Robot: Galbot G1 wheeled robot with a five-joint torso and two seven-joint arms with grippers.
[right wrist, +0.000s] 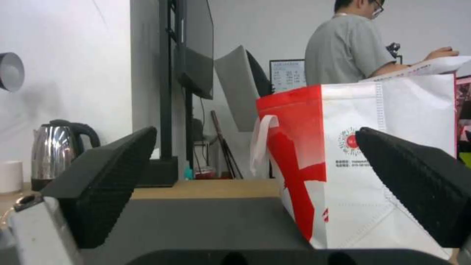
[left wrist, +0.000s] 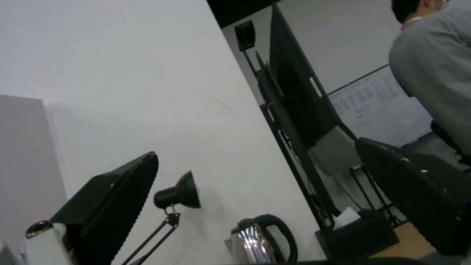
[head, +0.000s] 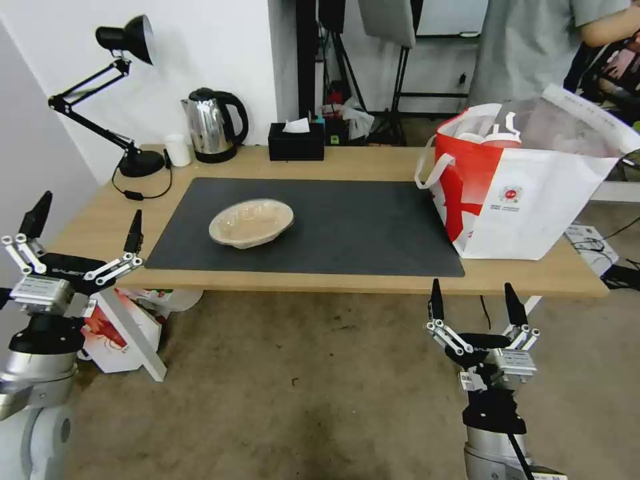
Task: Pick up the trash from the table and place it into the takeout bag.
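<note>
A shallow beige round dish [head: 251, 223] lies on the dark grey mat [head: 347, 227] of the light-wood table [head: 533, 270], left of centre. The takeout bag [head: 527, 193], white with a red side panel, stands open at the table's right end; the rim of a red cup with a white lid [head: 497, 138] shows inside it. My left gripper [head: 87, 220] hangs open off the table's front left corner, empty. In front of the table edge and the bag, above table height, my right gripper [head: 475, 295] is open and empty. The bag [right wrist: 373, 162] looms close ahead in the right wrist view.
Along the back edge stand a black desk lamp [head: 127, 100], a small white cup [head: 177, 149], a steel kettle [head: 212, 125] and a black tissue box [head: 296, 140]. A smaller red-and-white bag [head: 120, 333] sits on the floor under the left corner. A person stands behind the takeout bag.
</note>
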